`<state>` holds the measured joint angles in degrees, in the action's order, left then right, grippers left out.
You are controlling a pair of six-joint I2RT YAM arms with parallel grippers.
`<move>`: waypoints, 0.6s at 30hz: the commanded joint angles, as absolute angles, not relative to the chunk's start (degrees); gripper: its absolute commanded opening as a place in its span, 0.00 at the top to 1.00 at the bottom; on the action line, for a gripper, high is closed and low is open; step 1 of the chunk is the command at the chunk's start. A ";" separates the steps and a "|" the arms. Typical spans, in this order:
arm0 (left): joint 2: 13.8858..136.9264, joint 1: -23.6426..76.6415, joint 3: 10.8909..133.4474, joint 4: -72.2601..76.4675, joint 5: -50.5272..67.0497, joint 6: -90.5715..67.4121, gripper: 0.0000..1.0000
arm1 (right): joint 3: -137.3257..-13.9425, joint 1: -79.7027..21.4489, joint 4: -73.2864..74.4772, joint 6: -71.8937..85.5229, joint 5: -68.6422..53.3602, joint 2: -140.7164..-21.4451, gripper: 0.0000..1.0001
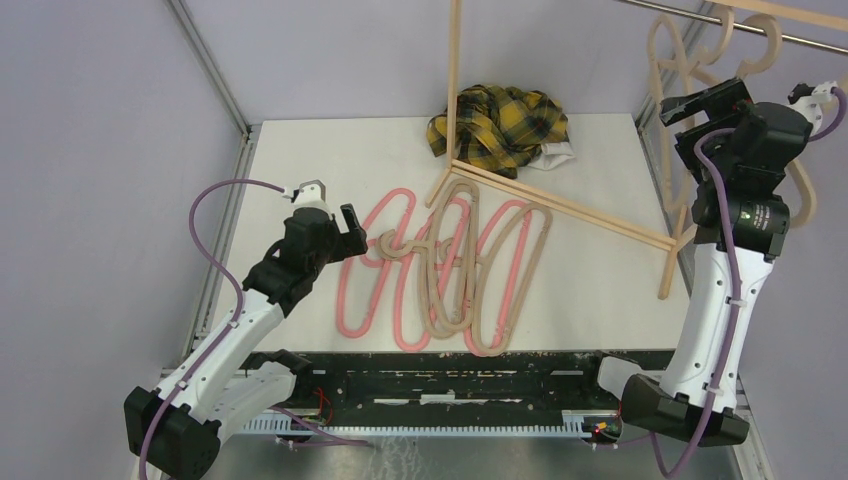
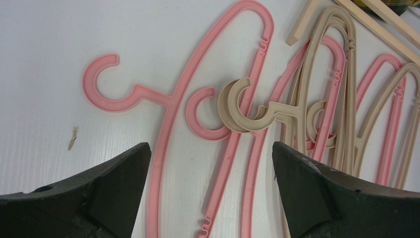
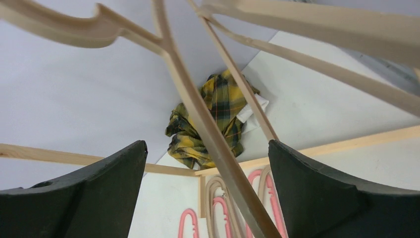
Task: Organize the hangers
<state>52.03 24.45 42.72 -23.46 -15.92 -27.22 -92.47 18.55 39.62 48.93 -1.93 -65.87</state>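
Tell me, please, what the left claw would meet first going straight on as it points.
Probably the pink plastic looped hanger lying flat on the white table, beside the tan plastic hanger hook; depth is uncertain.

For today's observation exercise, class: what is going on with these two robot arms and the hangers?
The left gripper hovers open just above a tangled pile of pink and tan hangers lying on the table, gripping none. The right gripper is raised by the rack's rail, open, with one tan hanger crossing between its jaws. A few hung hangers are already on the rail.
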 commanded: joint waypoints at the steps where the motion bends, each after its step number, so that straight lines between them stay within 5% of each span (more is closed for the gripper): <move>1: 51.72 24.26 42.98 -20.67 -15.06 -26.98 0.01 | -97.67 18.68 41.54 40.59 1.02 -64.02 0.00; 18: 52.28 24.27 42.80 -20.35 -14.71 -27.20 0.01 | -103.01 18.64 32.79 34.52 -14.31 -64.83 0.03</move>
<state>52.14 24.45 42.72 -23.42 -15.81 -27.22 -99.53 18.55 38.83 36.12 -9.17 -64.36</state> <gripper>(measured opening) 0.991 0.977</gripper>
